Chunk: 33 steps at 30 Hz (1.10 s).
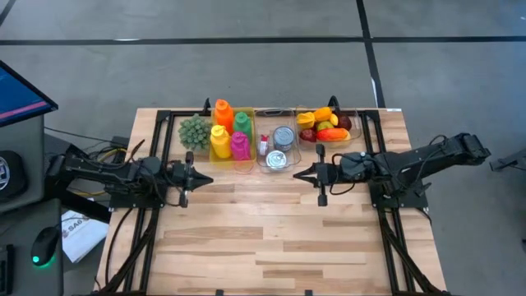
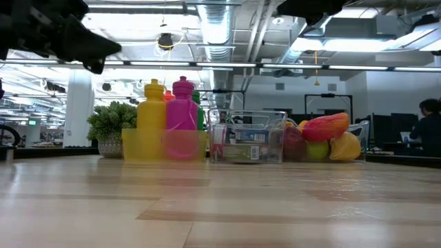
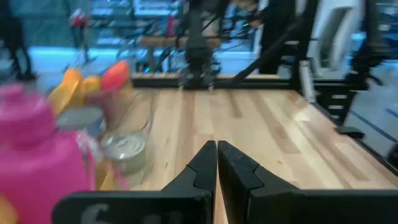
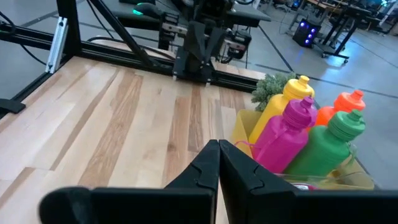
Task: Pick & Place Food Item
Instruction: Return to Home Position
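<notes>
- We see the left tool [image 1: 207,180] closed on nothing, mid-left of the high view, over the worktop [image 1: 271,238].
- Right tool [image 1: 297,174] also closed, nothing held, mid-right, tip facing the left tool.
- Cans [image 1: 283,137] in centre clear bin [image 1: 274,111], upper centre.
- Fruit [image 1: 327,125] in right clear bin [image 1: 358,136] beside it.

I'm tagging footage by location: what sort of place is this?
Probably a robotics lab: exposed ceiling ducts, a person in the room behind, and the left gripper and right gripper shut over a wooden table.
</notes>
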Each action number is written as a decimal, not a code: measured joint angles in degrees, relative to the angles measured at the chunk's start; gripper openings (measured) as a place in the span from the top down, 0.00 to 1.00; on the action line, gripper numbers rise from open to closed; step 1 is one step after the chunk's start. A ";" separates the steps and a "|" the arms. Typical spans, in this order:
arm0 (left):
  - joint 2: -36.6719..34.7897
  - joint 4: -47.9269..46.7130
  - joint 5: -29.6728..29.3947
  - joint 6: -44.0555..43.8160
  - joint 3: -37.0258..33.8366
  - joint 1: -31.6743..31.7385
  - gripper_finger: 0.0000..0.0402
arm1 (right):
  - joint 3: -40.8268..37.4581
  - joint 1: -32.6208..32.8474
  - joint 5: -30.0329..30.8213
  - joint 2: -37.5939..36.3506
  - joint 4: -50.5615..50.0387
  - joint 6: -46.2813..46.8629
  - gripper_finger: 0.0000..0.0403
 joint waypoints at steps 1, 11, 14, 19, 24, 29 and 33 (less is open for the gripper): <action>-1.30 -0.45 1.16 1.06 0.02 0.00 0.99 | 0.00 0.00 0.00 0.00 0.00 0.04 0.99; -12.77 -7.24 3.47 2.50 0.02 0.00 0.99 | 0.00 -0.92 -0.02 0.00 0.46 3.54 0.99; -15.15 -8.62 3.49 3.52 0.02 0.00 0.99 | 0.00 -1.65 -0.03 0.00 0.46 3.72 0.99; -17.30 -10.91 3.52 5.36 0.02 0.00 0.99 | 0.00 -3.04 -0.06 -0.23 0.34 5.13 0.99; -19.82 -13.26 6.57 5.30 0.02 0.00 0.99 | 0.04 -3.32 -0.03 -2.96 -1.25 5.17 0.99; -21.84 -13.01 6.68 5.42 0.06 0.01 0.99 | 0.02 -3.30 -0.04 -7.32 -3.54 5.18 0.99; -21.81 -10.70 6.64 5.49 -1.16 0.07 0.99 | 0.02 -3.21 -0.04 -10.43 -6.11 5.25 0.99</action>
